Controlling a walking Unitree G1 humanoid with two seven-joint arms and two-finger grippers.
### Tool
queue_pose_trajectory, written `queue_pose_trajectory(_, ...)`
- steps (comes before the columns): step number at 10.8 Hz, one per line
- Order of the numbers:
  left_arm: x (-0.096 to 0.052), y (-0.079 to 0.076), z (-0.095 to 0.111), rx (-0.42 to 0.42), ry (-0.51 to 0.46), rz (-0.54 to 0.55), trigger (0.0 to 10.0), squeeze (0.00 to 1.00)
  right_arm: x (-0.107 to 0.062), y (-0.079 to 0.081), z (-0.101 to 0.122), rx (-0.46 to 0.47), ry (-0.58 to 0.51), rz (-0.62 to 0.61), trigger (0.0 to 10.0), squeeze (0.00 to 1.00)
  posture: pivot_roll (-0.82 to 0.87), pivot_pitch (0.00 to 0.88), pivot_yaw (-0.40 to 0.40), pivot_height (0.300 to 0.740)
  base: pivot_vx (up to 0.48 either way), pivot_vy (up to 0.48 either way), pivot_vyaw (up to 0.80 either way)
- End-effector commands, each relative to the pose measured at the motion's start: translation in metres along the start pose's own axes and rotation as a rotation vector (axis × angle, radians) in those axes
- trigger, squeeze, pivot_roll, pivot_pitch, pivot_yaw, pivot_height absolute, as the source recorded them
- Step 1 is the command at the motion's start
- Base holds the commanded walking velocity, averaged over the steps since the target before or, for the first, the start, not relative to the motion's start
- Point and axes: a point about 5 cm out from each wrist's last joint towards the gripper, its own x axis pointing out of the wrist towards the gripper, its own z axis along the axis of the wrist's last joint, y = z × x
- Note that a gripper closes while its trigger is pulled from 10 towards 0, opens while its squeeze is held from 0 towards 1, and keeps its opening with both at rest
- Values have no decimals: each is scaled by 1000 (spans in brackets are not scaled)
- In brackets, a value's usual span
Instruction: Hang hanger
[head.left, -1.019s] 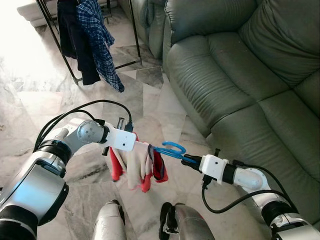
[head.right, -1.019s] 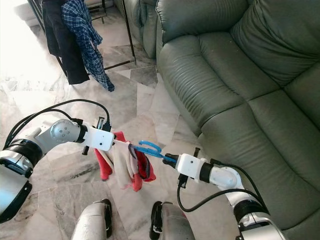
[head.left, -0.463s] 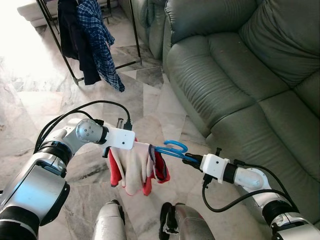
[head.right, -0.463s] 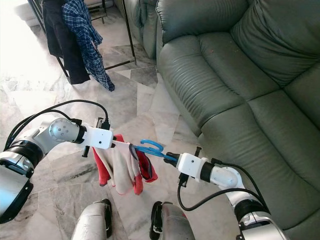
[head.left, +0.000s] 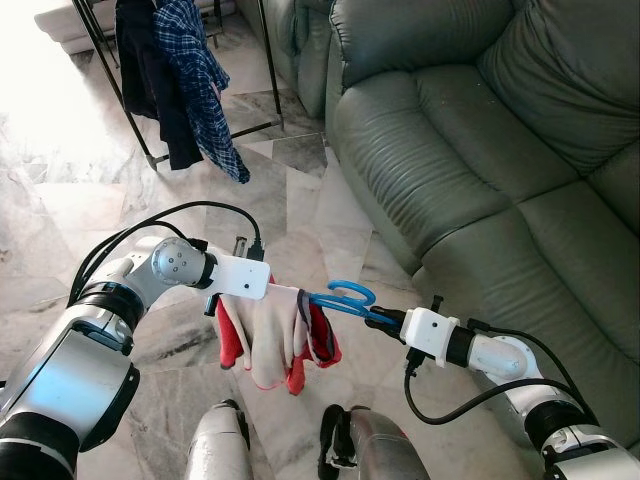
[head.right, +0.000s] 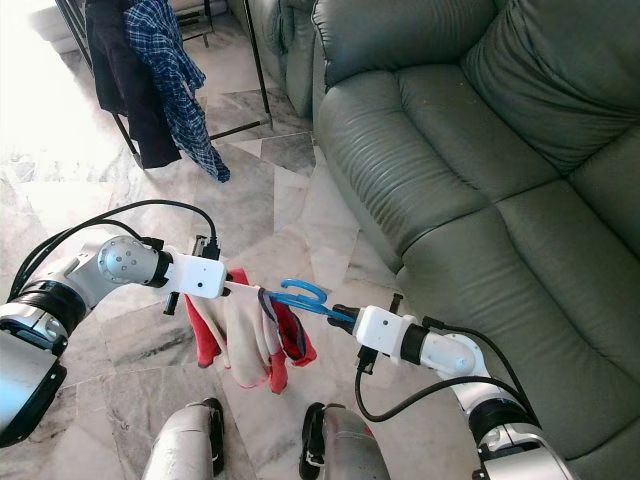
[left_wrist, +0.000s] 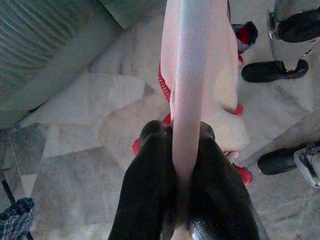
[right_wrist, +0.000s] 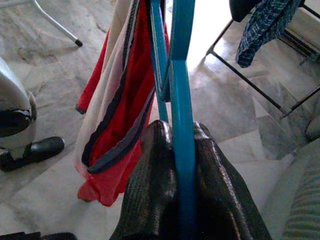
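Slightly lower than a second before hung the red and white garment (head.left: 270, 335), its cloth sagging further. Left pincer (left_wrist: 181, 165) was clamped on its pale fabric, right pincer (right_wrist: 181, 165) clamped on the blue hanger (head.left: 345, 297), held between both arms above the marble floor (head.left: 90, 190). Beside stood a green sofa (head.left: 470, 130); beyond, a rack (head.left: 150, 80) with clothes.

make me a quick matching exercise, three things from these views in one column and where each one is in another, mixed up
Things:
1. blue hanger
2. red and white garment
3. plaid shirt

Places:
A. draped on the black rack by the sofa
B. clamped in the right end effector
D. pinched by the left end effector, hanging above the floor

Pairs: 1-B, 2-D, 3-A
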Motion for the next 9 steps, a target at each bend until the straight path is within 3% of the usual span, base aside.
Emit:
queue_pose_trajectory(1, 5, -3, 5, -5, -37, -1, 0, 0, -1, -2, -1, 8, 2, -17, 10000, 0, -22, 169, -70, 740, 0, 0, 0)
queue_pose_trajectory(4, 5, -3, 5, -5, -37, -1, 0, 0, -1, -2, -1, 8, 2, -17, 10000, 0, -22, 169, -70, 740, 0, 0, 0)
queue_pose_trajectory(5, 13, -30, -13, -170, -19, 155, 0, 0, -7, -60, 2, 92, 124, -34, 10000, 1000, -29, 168, -99, 740, 0, 0, 0)
queue_pose_trajectory(6, 14, -34, -16, -187, -13, 177, 0, 0, -7, -70, 10, -5, 119, -57, 10000, 1000, -28, 167, -101, 740, 0, 0, 0)
queue_pose_trajectory(9, 16, -37, -16, -172, -3, 186, 0, 0, -6, -73, 9, -56, 161, -65, 10000, 1000, -30, 165, -101, 740, 0, 0, 0)
